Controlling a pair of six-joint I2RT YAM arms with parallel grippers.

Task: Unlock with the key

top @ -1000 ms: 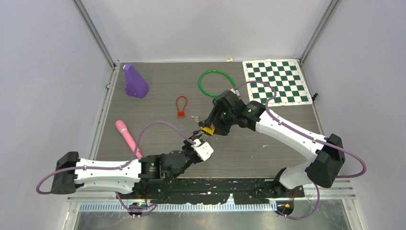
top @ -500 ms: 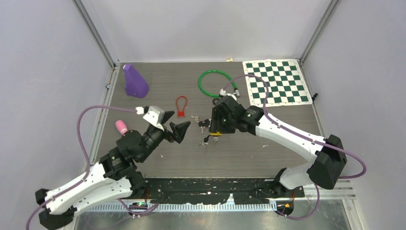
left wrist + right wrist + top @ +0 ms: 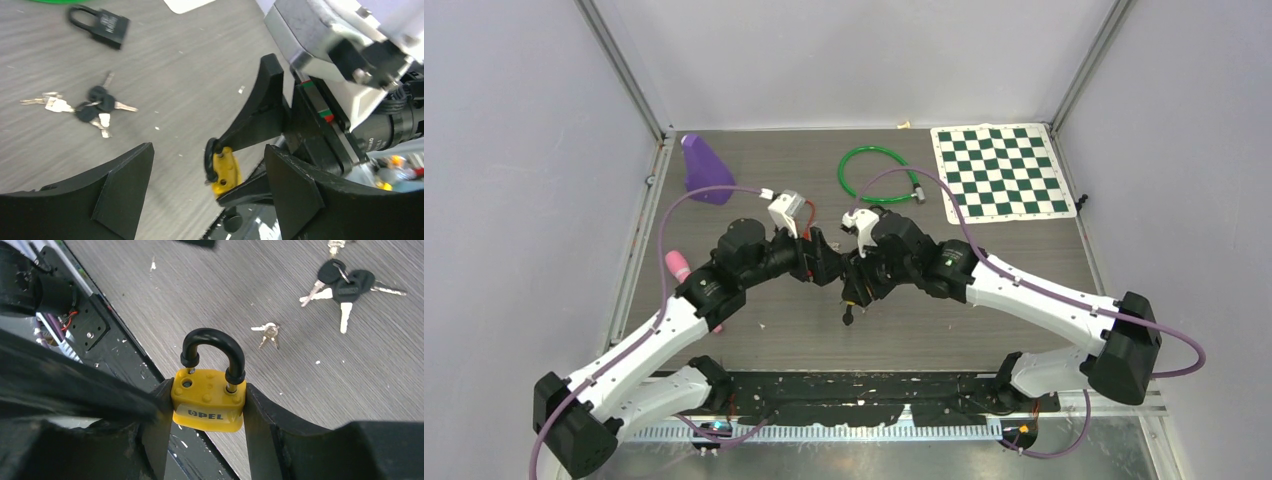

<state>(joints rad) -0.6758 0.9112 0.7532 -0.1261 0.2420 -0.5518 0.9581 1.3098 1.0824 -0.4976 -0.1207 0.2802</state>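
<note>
My right gripper is shut on a yellow padlock, pinching its body from both sides above the table. The black shackle points away from the wrist, and one leg sits above the body with its hole showing. The shackle also shows from above. My left gripper is open wide right beside it, the padlock between its fingers but nearer the right one, untouched. From above, the left gripper and the right gripper meet mid-table.
Loose on the table lie a bunch of black-headed keys, small silver keys and a black padlock. Farther back are a green cable ring, a chessboard mat and a purple wedge. A pink object lies left.
My left arm has moved slightly farther back near the middle, and its jaws have opened wide beside the padlock. The right gripper has shifted slightly nearer, padlock still gripped.
</note>
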